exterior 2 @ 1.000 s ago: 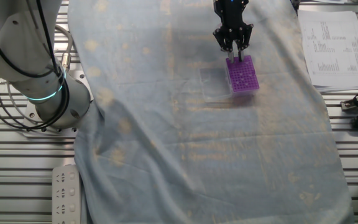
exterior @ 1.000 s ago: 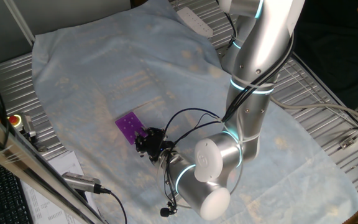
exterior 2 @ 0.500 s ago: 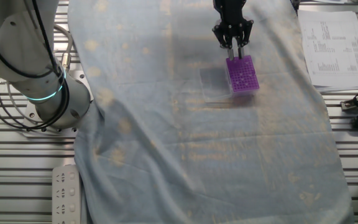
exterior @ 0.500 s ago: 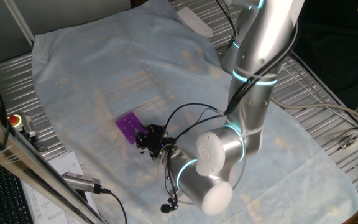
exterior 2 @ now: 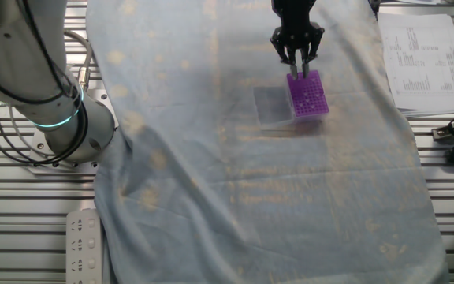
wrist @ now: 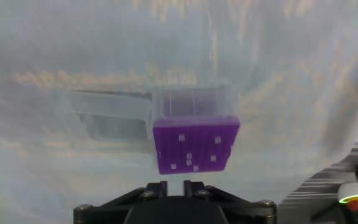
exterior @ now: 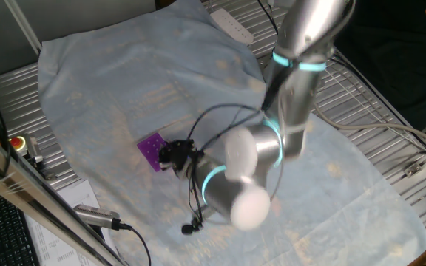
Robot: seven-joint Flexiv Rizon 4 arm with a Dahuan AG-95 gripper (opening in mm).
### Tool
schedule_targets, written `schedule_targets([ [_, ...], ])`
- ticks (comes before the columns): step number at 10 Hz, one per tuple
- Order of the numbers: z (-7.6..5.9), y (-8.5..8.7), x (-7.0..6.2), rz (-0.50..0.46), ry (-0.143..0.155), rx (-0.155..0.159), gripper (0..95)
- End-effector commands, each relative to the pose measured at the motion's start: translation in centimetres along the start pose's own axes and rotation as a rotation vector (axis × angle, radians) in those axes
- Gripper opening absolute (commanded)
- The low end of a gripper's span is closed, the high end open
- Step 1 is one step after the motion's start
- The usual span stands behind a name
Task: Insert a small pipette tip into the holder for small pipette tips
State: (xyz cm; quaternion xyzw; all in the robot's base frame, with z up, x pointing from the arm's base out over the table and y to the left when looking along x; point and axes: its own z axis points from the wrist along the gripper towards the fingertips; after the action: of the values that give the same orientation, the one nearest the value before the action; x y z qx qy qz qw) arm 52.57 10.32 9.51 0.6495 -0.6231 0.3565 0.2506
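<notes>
One gripper: the black two-finger gripper (exterior 2: pixel 297 57) hangs just above the near edge of the holder, fingers slanting down at it.
Jaw state: in the hand view the two fingertips (wrist: pixel 160 185) sit close together with only a thin gap; whether a tip is pinched there is too small to tell.
Holder position: the holder for small pipette tips (exterior 2: pixel 307 95) lies flat on the cloth, near the far end of the table from the arm's base, directly below the gripper.
Why so placed: lying flat, the holder turns its holes upward, so a tip can likely be lowered straight in; the gripper's aim is slanted, though.
Holder shape: a small purple square block (wrist: pixel 195 145), matte plastic, with a grid of tiny holes; several holes show pale square dots.
Clear part: a transparent plastic box (wrist: pixel 194 102) with thin walls sits under the holder's purple top, and a flat clear lid-like panel (wrist: pixel 110 118) extends beside it.
Cloth: a pale blue-grey sheet (exterior 2: pixel 235 197), soft and creased, with faint tan blotches, covers the table.
Arm: a smooth silver metal arm (exterior: pixel 302 66) with glowing cyan rings, blurred in one fixed view.
</notes>
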Motion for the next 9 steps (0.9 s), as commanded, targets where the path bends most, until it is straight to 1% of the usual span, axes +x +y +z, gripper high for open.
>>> schedule_targets([
  [1, 0.0, 0.5, 1.8, 0.285, -0.250, -0.074, 0.0],
  [2, 0.1, 0.6, 2.3, 0.402, -0.352, -0.125, 0.0],
  [3, 0.2, 0.7, 2.6, 0.506, -0.416, -0.192, 0.0],
  [4, 0.3, 0.8, 2.8, 0.615, -0.454, -0.264, 0.0],
  [6, 0.3, 0.8, 2.8, 0.750, -0.466, -0.356, 0.0],
  [7, 0.3, 0.8, 2.8, 0.860, -0.482, -0.451, 0.0],
  [8, 0.3, 0.8, 2.8, 0.920, -0.494, -0.509, 0.0],
  [9, 0.3, 0.8, 2.8, 0.965, -0.495, -0.544, 0.0],
])
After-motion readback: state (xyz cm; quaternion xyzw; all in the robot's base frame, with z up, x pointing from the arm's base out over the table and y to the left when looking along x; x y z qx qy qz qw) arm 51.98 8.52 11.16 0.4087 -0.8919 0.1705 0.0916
